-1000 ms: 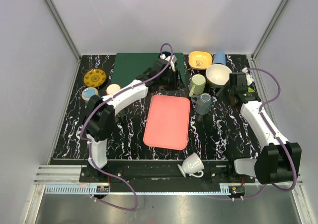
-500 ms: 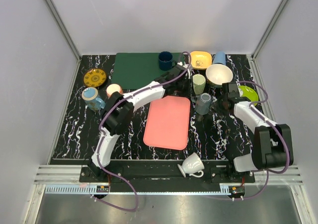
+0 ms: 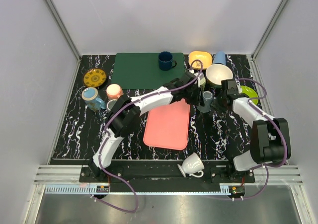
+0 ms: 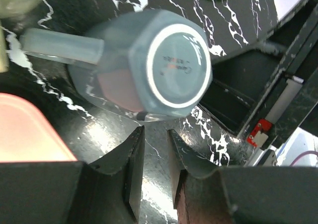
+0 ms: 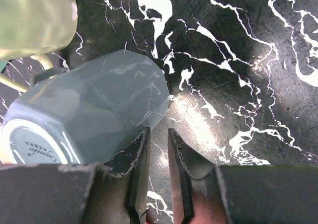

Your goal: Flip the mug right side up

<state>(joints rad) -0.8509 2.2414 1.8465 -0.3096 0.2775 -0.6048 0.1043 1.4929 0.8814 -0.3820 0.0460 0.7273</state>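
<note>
A: Is the light even?
B: Yes, bright, from above. The glossy black white-veined tabletop [image 5: 238,60] shows glare patches in both wrist views.
A: And the sharpness?
B: The grey faceted ceramic mug [image 4: 149,70] looks soft at its handle.

The left arm [image 3: 149,99] and right arm [image 3: 247,108] share one build: white tapered links between chunky black joint housings, each trailed by a looping purple cable [image 3: 119,204]. The left end effector [image 4: 155,134] and right end effector [image 5: 158,134] each carry two matte black wedge-shaped fingers on angular black bodies
</note>
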